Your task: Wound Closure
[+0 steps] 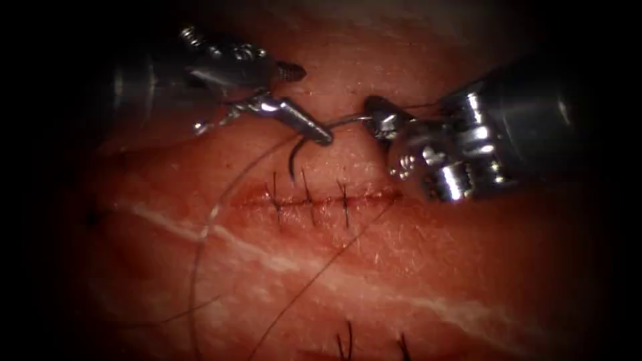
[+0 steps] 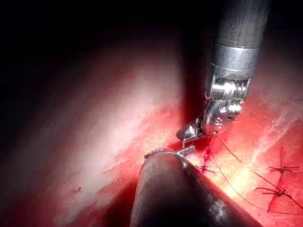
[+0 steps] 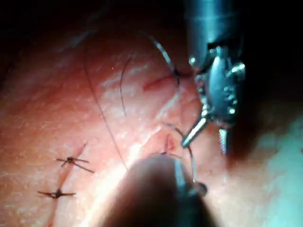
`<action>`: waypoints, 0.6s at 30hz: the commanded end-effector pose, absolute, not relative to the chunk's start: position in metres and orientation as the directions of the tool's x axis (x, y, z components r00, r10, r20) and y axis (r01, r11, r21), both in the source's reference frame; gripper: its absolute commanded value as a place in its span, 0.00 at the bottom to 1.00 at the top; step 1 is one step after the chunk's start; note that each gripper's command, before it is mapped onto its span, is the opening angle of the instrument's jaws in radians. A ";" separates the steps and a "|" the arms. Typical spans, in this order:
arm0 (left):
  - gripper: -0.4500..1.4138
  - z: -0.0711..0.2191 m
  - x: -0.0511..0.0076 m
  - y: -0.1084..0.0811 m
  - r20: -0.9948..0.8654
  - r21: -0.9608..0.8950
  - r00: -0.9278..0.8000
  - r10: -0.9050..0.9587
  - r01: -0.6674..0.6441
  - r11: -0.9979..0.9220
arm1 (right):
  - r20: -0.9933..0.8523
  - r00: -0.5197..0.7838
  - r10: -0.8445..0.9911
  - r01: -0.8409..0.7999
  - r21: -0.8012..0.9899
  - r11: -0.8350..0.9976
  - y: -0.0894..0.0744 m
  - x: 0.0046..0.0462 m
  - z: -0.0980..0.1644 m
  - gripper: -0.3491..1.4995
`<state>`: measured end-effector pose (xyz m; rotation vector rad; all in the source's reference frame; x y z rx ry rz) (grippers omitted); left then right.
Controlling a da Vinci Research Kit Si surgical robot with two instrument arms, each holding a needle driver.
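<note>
Steel needle (image 1: 314, 137) spans both tools, tip pointing down.

No readable text, label, brand, number or sign in any view. Tool shafts and wrists bare metal, no legible markings. Tissue surface unmarked.

Both tools, left tool (image 1: 314, 130) and right tool (image 1: 381, 120), plus needle (image 1: 301, 150) crowd above the cut (image 1: 321, 199); tissue (image 1: 435, 267) below open, crossed by thread (image 1: 200, 267).
</note>
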<state>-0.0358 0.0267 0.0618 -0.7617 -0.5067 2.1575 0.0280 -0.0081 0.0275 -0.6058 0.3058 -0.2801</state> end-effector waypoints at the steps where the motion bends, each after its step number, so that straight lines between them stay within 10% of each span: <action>1: 0.61 0.063 -0.0364 0.026 -0.337 -0.561 -0.534 0.776 -0.548 -0.621 | -0.183 0.922 -0.341 0.168 -0.604 0.779 -0.009 0.0287 0.028 0.00; 12: 0.57 0.064 -0.0368 0.024 -0.246 -0.553 -0.611 0.752 -0.549 -0.627 | -0.135 0.930 -0.343 0.190 -0.621 0.761 -0.009 0.0290 0.028 0.00; 16: 0.38 0.064 -0.0370 0.024 -0.253 -0.551 -0.617 0.745 -0.541 -0.635 | -0.126 0.929 -0.349 0.200 -0.622 0.757 -0.009 0.0294 0.028 0.00; 18: 0.05 0.063 -0.0368 0.023 -0.269 -0.544 -0.633 0.726 -0.522 -0.657 | -0.125 0.929 -0.347 0.199 -0.622 0.757 -0.009 0.0296 0.028 0.00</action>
